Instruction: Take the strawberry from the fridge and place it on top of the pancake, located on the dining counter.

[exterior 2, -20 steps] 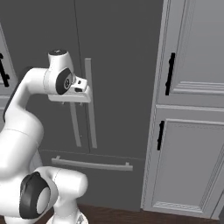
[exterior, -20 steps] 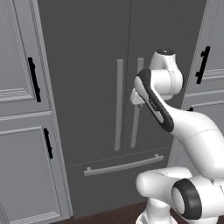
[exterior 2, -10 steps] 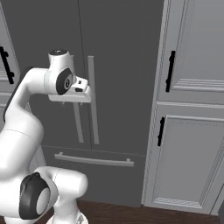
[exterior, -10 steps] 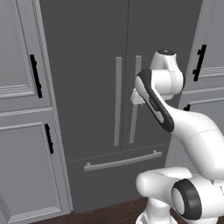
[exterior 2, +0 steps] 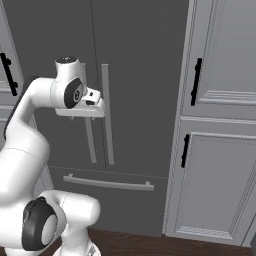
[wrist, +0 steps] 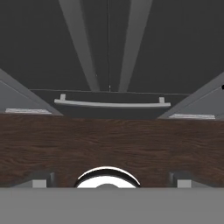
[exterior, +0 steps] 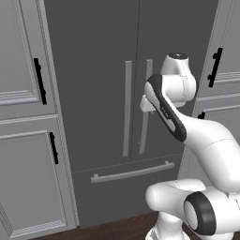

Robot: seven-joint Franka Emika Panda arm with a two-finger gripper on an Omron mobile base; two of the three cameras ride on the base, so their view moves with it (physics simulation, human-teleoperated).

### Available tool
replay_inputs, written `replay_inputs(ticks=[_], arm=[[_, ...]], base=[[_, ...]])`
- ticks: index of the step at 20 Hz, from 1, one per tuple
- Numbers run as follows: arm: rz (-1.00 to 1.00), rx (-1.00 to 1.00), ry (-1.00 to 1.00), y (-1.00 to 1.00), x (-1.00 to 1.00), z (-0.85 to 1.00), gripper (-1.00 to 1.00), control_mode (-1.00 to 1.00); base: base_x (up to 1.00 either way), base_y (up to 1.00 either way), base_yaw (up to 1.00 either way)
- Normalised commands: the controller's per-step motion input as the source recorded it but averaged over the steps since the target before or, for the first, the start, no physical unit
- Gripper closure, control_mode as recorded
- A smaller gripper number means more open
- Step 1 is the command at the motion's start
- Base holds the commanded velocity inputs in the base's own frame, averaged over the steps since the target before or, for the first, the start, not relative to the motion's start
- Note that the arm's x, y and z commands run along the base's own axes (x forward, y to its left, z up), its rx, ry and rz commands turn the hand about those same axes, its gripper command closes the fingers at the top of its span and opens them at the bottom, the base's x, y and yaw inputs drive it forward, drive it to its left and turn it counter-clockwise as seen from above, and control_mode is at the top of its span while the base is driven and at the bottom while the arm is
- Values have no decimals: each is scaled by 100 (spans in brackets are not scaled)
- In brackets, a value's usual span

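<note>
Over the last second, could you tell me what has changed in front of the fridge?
The whole picture has shifted a little in both base views: the fridge and the cabinets sit slightly differently, so the base has moved, not the things. The arm holds the same folded pose, and the tool stays open, pointing down at the floor before the bottom drawer handle. The fridge doors are shut as before; nothing was taken hold of.

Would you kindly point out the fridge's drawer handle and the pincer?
fridge drawer handle (exterior: 132, 172), left base view, middle of the horizontal bar.
pincer (wrist: 111, 180), hand view, midway between its two fingertips, open.
</note>
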Motion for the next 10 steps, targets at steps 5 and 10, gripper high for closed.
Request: replay_inputs(ticks=[5,10], arm=[[0,0,-28,0,34,-18,-100,-100],[0,0,-38,0,56,-17,-100,-100]], base=[[0,0,0],[0,0,0]])
